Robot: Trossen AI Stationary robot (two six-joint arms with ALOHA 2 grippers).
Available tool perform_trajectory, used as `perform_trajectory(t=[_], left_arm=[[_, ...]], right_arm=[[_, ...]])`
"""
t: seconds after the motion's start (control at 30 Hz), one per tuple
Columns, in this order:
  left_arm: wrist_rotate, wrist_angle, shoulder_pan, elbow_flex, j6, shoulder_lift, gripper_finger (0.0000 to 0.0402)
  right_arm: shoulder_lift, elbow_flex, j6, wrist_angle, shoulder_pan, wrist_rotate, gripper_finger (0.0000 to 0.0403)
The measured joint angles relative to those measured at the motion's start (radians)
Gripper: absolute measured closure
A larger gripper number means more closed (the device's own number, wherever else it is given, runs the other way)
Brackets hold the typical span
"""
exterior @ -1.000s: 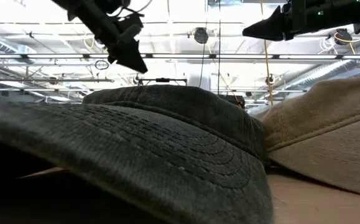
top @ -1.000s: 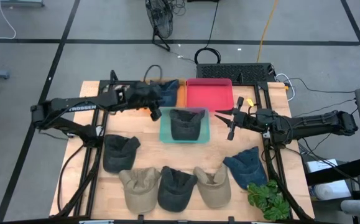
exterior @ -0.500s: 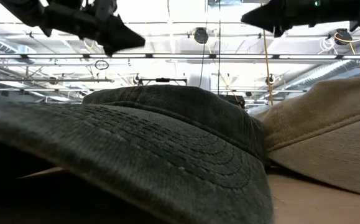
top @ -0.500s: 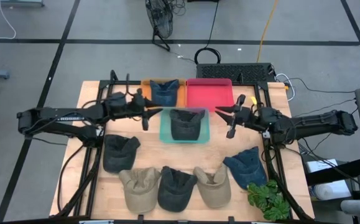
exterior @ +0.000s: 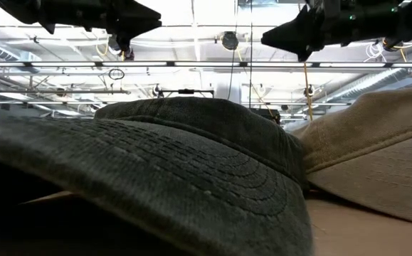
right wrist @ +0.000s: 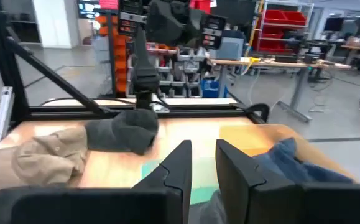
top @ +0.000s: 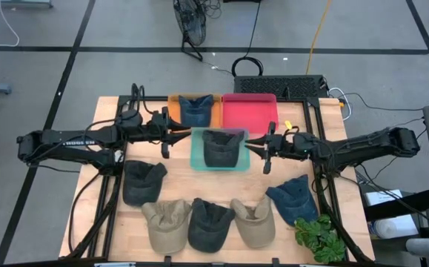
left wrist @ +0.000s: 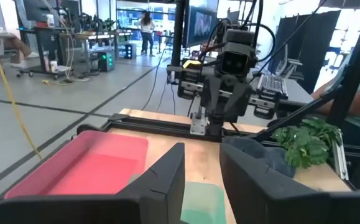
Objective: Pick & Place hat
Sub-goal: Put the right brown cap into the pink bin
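Both empty grippers (fingers (left wrist: 167, 174) slightly apart) flank the teal tray (top: 197, 154).

7 hats in all: 1 dark hat (top: 222, 146) in the teal tray (top: 196, 159), 1 blue hat (top: 196, 109) in the orange tray (top: 174, 101), 5 loose on the table (top: 110, 107) — 2 dark (top: 141, 182) (top: 210, 223), 2 tan (top: 164, 222) (top: 254, 220), 1 navy (top: 291, 198). 3 trays, counting the red tray (top: 249, 113). 1 plant (top: 319, 236). 2 arms.
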State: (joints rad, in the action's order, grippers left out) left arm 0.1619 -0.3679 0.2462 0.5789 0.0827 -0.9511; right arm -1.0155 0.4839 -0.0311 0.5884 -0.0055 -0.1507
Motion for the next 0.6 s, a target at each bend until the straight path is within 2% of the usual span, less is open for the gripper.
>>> perform_trajectory(t=[0.13,0.27,0.43,0.6], left_arm=[[-0.005,-0.003,0.000,0.000,0.006,0.001,0.0291],[-0.005,-0.003,0.000,0.000,0.017,0.001,0.0291],[-0.003,-0.002,0.000,0.000,0.046,0.001,0.0291],[0.110,0.034,0.000,0.000,0.135,0.008,0.0291]], right_arm=[[-0.025,0.004,-0.004,0.076,-0.002,0.034,0.0353],[-0.044,0.046,0.020,0.067,0.003,0.078,0.0353],[-0.124,0.132,0.019,0.056,0.070,0.078,0.0353],[-0.239,0.239,0.028,-0.077,0.145,0.075,0.0353]])
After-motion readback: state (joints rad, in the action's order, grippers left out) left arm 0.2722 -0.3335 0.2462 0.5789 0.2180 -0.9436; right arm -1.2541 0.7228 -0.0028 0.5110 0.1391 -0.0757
